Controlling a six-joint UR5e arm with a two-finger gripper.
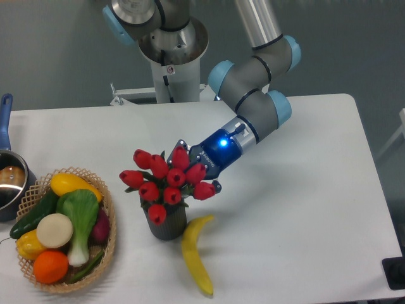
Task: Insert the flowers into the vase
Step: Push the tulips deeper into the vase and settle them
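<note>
The flowers (163, 179), a bunch of red tulip buds with green leaves, stand with their stems down in the vase (168, 227), a short dark grey ribbed cylinder at the table's front middle. The buds spread wider than the vase mouth and hide it. My gripper (199, 166) reaches in from the upper right and sits at the right side of the bunch. Its two fingers stand partly open, one at the top of the bunch (180, 146), one at the lower right (217, 185). The fingertips are partly hidden behind the buds.
A yellow banana (197, 256) lies just right of the vase, touching its base. A woven basket (108, 218) full of vegetables and fruit stands at the front left. A pot with a blue handle (9, 182) sits at the left edge.
</note>
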